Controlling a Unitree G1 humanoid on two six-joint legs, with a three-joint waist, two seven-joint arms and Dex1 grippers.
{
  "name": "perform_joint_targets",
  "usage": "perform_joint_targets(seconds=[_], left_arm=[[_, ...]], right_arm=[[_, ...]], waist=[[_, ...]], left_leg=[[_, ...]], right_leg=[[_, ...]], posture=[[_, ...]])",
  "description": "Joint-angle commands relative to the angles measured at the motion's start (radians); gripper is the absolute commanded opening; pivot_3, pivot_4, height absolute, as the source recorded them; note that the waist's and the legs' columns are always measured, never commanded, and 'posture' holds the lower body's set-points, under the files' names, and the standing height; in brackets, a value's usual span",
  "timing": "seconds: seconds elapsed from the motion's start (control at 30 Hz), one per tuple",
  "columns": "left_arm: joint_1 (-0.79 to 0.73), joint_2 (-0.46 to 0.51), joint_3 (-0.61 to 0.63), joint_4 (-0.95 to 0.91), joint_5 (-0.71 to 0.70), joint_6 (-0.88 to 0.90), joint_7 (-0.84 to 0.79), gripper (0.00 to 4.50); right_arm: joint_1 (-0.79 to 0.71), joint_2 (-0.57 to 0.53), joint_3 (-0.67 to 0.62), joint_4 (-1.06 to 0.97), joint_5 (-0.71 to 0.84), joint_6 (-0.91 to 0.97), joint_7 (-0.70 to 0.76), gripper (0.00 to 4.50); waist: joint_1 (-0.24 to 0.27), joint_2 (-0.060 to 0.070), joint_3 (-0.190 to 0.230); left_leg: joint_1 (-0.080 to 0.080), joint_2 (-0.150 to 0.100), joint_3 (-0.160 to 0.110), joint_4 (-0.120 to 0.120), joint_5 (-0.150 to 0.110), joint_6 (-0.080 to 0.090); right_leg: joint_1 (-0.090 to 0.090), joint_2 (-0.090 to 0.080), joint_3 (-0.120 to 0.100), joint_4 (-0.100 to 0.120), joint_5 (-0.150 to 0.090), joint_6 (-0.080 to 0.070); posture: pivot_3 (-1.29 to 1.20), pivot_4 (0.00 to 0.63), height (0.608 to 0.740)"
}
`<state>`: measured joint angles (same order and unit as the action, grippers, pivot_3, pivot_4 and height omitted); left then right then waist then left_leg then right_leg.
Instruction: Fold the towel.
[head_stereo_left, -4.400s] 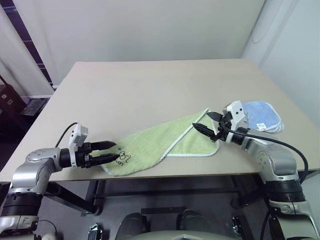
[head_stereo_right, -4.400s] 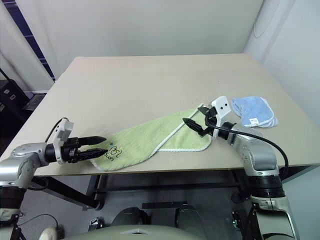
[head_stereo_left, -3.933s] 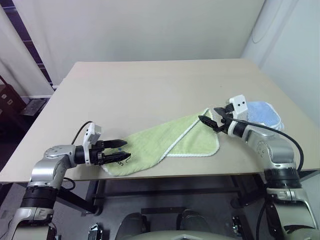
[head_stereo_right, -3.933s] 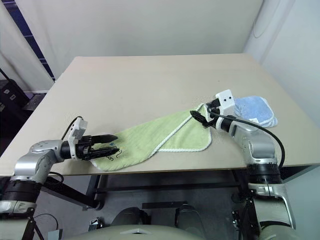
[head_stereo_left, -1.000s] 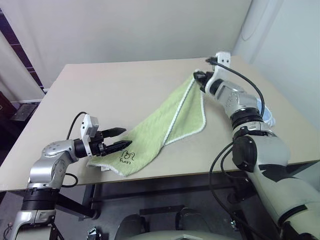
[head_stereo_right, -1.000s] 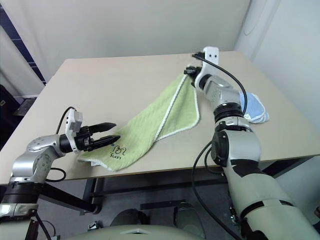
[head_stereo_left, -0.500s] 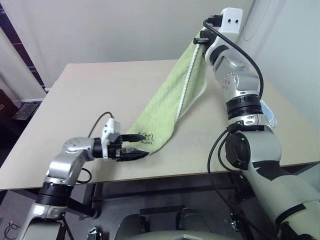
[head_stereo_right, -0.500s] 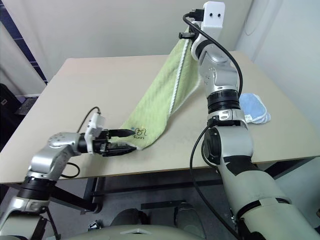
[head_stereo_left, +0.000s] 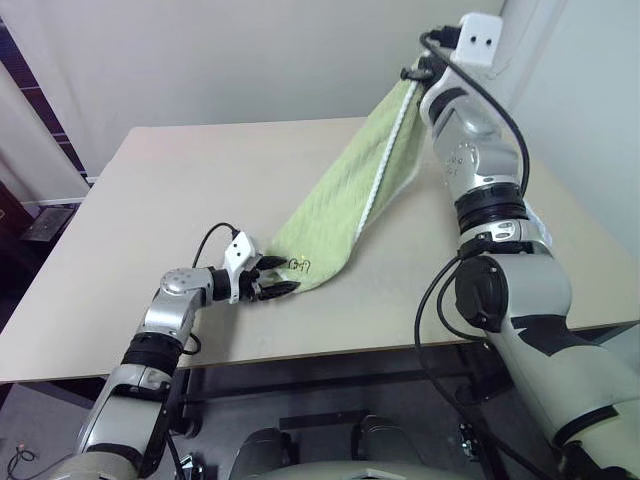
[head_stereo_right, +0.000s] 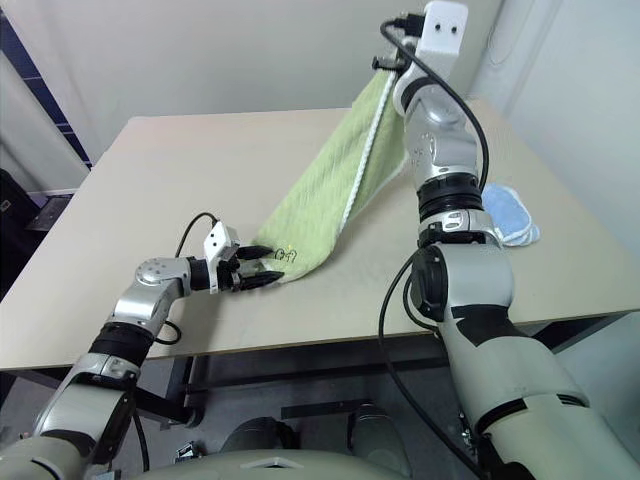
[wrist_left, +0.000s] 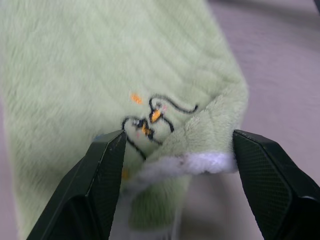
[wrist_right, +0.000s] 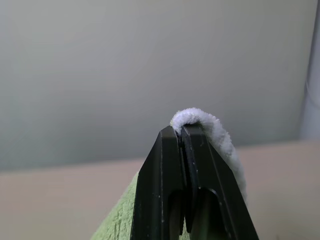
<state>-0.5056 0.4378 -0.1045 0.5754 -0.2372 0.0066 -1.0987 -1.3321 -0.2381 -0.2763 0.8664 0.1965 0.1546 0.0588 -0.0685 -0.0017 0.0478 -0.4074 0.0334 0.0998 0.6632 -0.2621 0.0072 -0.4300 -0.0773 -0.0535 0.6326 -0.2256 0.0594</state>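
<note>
Above the beige counter (head_stereo_left: 150, 200), the right end effector (head_stereo_right: 384, 62) clamps the long light-green terry towel (head_stereo_left: 350, 195) aloft, unfolded, while the left end effector (head_stereo_left: 285, 278) gapes around its lower corner.

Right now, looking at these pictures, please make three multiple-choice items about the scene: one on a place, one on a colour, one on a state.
1. Where is the lower end of the towel?
A. On the table, by the left gripper
B. On the floor
C. On the blue cloth

2. What colour is the towel's thin edging?
A. Black
B. White
C. Red

3. How is the right gripper?
A. Open, away from the towel
B. Open, around the blue cloth
C. Shut on the towel

Answers:
1. A: the end with the line drawing lies on the tabletop between the left gripper's open fingers.
2. B: a white border runs along the green cloth.
3. C: the right wrist view shows its fingers pinching the white edge, holding that end high.
</note>
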Motion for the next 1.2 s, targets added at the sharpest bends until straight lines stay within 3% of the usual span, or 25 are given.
perform_joint_targets(seconds=[0.03,0.4,0.9,1.03,1.2], left_arm=[[-0.041,0.007,0.035,0.033,0.013,-0.053,0.019,3.53],[-0.154,0.013,0.122,0.194,0.004,-0.139,0.067,3.53],[-0.163,-0.066,0.146,0.241,0.004,-0.166,0.057,3.53],[-0.163,-0.067,0.166,0.231,-0.032,-0.139,0.015,3.53],[-0.187,-0.052,0.206,0.261,-0.056,-0.125,0.012,3.53]], right_arm=[[-0.077,-0.007,-0.015,-0.130,0.035,-0.015,-0.014,0.02],[-0.075,0.024,0.023,-0.281,0.040,0.048,-0.008,0.02],[-0.295,0.039,0.202,-0.199,-0.139,-0.102,-0.004,0.02],[-0.322,0.086,0.173,-0.196,-0.083,-0.082,0.031,0.02],[-0.392,0.137,0.036,-0.229,0.164,0.094,0.118,0.02]], waist=[[0.001,0.000,0.000],[0.001,-0.001,0.000],[0.000,-0.001,-0.001],[0.000,-0.001,-0.001],[0.001,-0.001,0.000]], left_leg=[[0.000,0.000,0.000,0.000,0.000,0.000],[0.000,0.000,0.000,0.001,0.000,0.000],[0.000,0.000,0.000,0.001,0.000,0.000],[0.000,0.000,0.000,0.001,0.000,0.000],[-0.001,0.000,-0.001,0.001,0.000,0.000]], right_leg=[[0.000,0.000,0.000,0.000,0.000,0.000],[0.001,-0.001,0.000,0.000,0.000,0.000],[0.000,-0.001,-0.001,0.000,0.001,0.001],[0.000,-0.001,-0.001,0.000,0.001,0.001],[0.000,-0.001,-0.001,0.000,0.001,0.001]], posture=[[0.00,0.000,0.740],[0.00,0.000,0.740],[0.00,0.000,0.740],[0.00,0.000,0.740],[0.00,0.000,0.740]])
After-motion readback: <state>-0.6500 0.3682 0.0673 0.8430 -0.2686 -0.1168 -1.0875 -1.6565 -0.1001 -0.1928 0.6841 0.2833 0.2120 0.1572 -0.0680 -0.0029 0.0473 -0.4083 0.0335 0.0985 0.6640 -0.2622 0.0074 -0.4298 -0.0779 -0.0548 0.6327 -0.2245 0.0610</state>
